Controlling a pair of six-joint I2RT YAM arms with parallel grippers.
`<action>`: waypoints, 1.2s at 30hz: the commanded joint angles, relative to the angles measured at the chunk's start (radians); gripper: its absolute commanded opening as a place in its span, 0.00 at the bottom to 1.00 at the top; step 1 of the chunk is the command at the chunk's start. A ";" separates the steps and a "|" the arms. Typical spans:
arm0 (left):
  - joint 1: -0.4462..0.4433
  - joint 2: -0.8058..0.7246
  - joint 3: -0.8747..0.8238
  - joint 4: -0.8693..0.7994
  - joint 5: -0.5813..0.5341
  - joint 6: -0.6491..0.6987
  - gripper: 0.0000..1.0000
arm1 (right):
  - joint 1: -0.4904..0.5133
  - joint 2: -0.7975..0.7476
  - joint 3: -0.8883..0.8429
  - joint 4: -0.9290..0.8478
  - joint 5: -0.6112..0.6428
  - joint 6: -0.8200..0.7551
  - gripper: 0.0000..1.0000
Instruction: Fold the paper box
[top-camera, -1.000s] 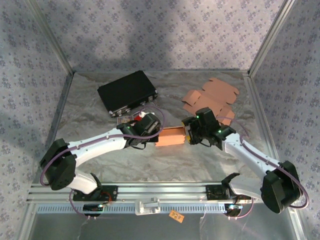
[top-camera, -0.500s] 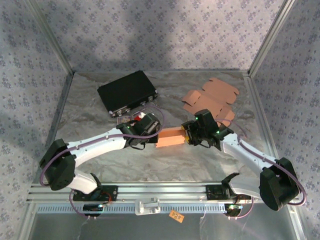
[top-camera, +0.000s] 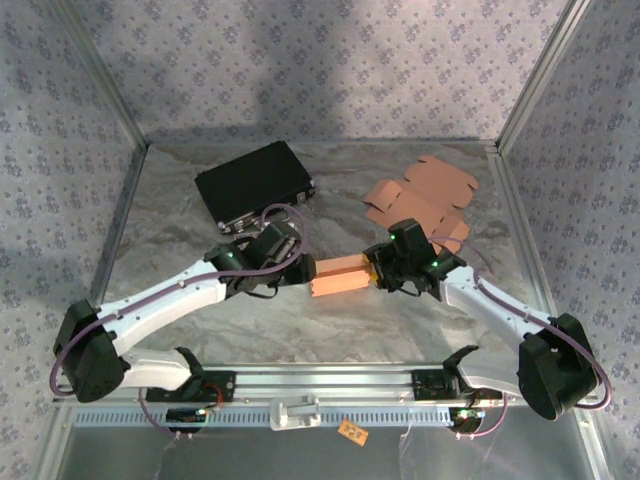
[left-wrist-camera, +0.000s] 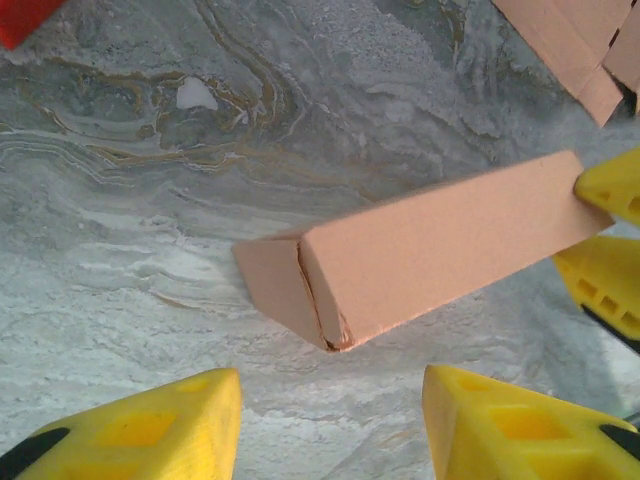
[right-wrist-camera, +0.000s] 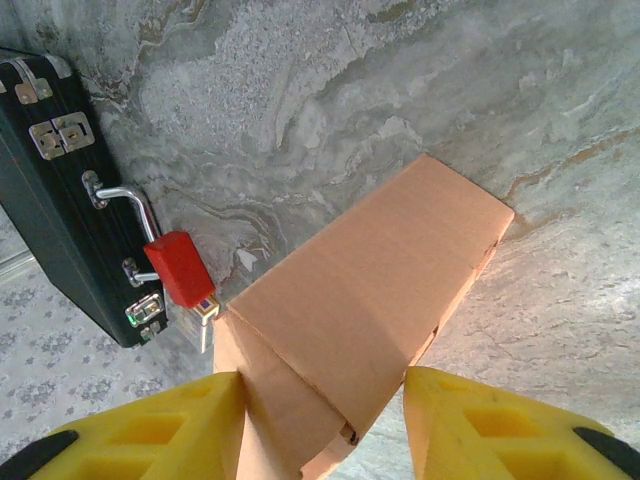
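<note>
Grey marbled table (top-camera: 330, 335), mid-frame: box (top-camera: 340, 275). Clamped at its right end by right gripper (top-camera: 378, 272); spread wide just off left end, left gripper (left-wrist-camera: 330, 400). Hold clamp steady, tuck loose left flap (left-wrist-camera: 270, 285) squarely, avoid crushing corner.

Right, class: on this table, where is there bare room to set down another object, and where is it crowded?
Free: the near strip of table between paper box and front rail; the gap between black case and flat cardboard blanks. Crowded: the middle, where left gripper and right gripper flank the box.
</note>
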 joint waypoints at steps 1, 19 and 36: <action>0.040 0.041 0.005 0.053 0.111 -0.052 0.51 | 0.007 0.013 -0.016 -0.106 0.010 -0.016 0.46; 0.064 0.125 -0.112 0.173 0.166 -0.079 0.33 | 0.008 0.019 -0.012 -0.152 0.010 -0.019 0.44; 0.063 0.116 -0.133 0.173 0.169 -0.068 0.24 | -0.011 -0.037 0.192 -0.371 0.054 -0.022 0.70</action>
